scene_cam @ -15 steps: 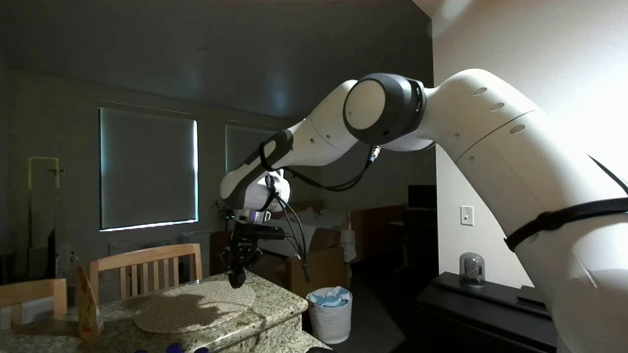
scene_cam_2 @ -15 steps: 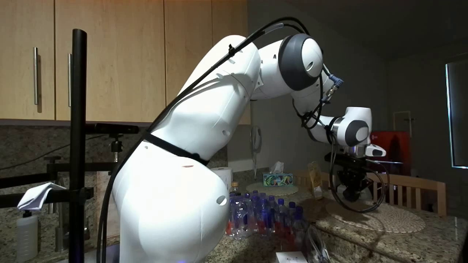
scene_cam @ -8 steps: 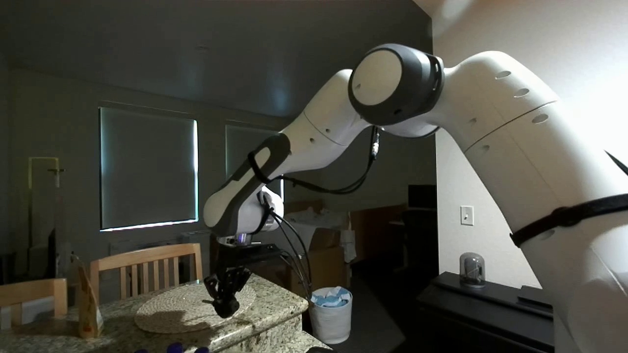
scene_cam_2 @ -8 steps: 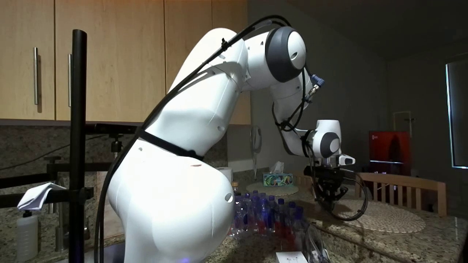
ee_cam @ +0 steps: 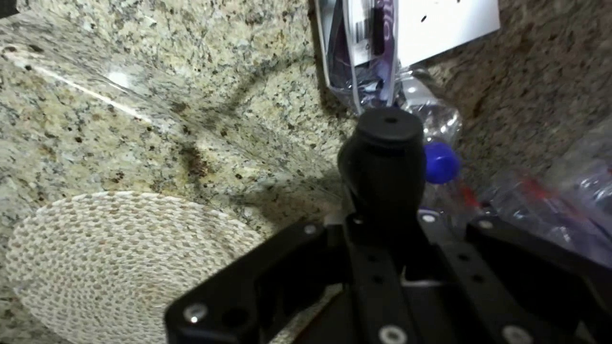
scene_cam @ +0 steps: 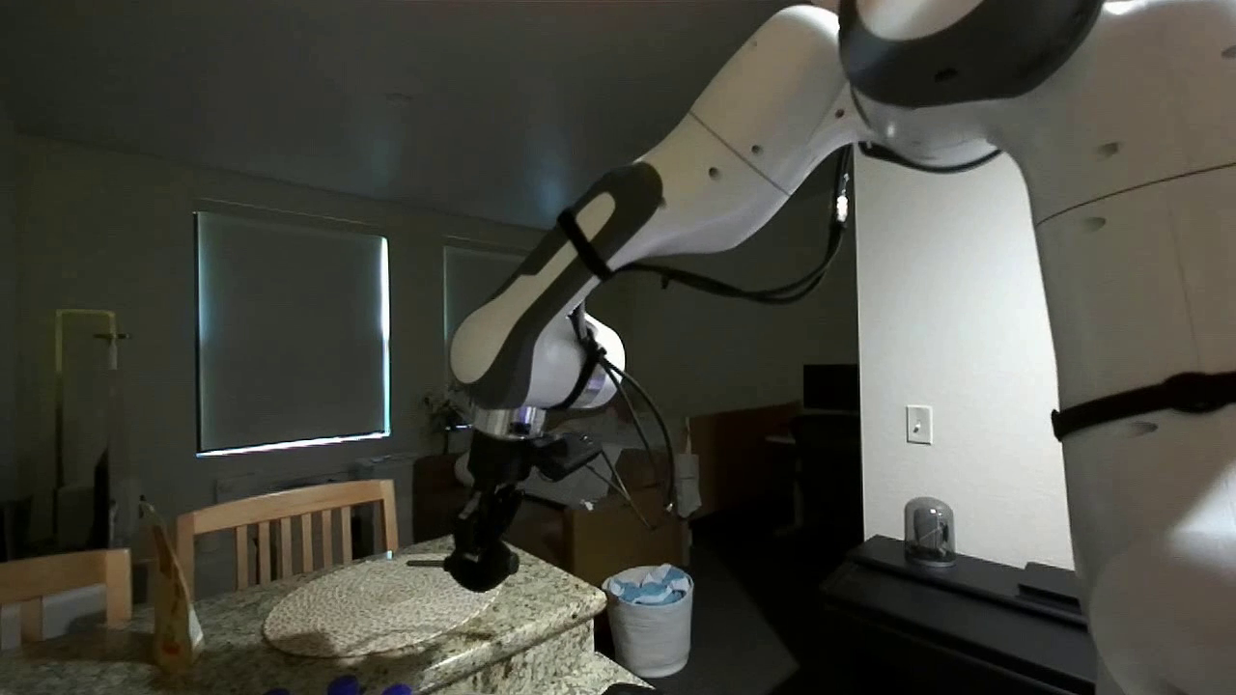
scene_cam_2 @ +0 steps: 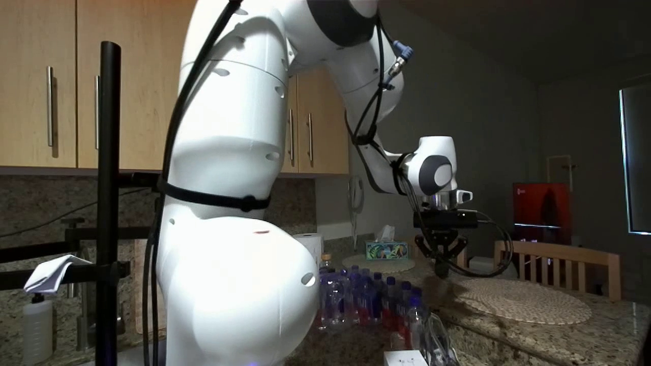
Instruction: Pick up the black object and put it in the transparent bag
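Observation:
My gripper is shut on the black object, a dark rounded lump with a flat-topped knob that sticks out beyond the fingertips in the wrist view. In an exterior view the black object hangs below the wrist, in front of the mat's right end; a thin dark bar shows at its left. It also hangs under the gripper in an exterior view, above the counter and behind the bottles. Clear and crinkled, the transparent bag lies on the counter, beside a white box and the bottles.
A round beige mat lies on the granite counter, whose edge stands between gripper and white bin. Several blue-capped bottles stand close below the arm, beside a white box. Wooden chairs line the far side.
The arm's elbow has risen and drawn back. My gripper has turned and come nearer the robot's base with the black object, dipping and then lifting again, away from over the mat.

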{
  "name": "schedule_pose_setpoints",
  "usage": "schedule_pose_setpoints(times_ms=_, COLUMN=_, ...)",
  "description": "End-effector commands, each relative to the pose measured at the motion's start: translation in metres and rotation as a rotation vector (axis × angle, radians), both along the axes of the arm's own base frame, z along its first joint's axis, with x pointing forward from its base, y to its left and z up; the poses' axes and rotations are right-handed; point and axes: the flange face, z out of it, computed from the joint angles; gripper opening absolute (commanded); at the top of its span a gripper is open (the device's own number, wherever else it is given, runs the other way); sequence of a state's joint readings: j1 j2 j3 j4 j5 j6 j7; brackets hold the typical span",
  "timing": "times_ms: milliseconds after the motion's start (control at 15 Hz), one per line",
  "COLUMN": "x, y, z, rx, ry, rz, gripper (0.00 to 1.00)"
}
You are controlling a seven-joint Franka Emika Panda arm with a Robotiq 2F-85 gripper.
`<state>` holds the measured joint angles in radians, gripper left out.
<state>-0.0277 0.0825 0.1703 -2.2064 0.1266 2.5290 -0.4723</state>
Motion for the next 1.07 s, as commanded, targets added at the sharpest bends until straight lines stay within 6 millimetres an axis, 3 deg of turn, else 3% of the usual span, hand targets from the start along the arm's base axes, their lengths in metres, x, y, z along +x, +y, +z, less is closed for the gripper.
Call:
schedule_pose_setpoints(times_ms=0, x=-0.01, y=-0.002, z=0.007, rx=0.003, ry=0.001, rz=0.04, gripper=0.1)
schedule_pose_setpoints(times_ms=267, x=-0.025, y=-0.004, z=0.022, rx=0.001, ry=-0.005, rz=0.096, gripper=0.1)
schedule_pose_setpoints(times_ms=733, x=-0.054, y=-0.022, z=-0.028, rx=0.043, ry=0.08, rz=0.042, gripper=0.1)
schedule_pose_setpoints(times_ms=1000, x=-0.072, y=-0.029, z=-0.071, rx=0.077, ry=0.21, rz=0.017, gripper=0.09)
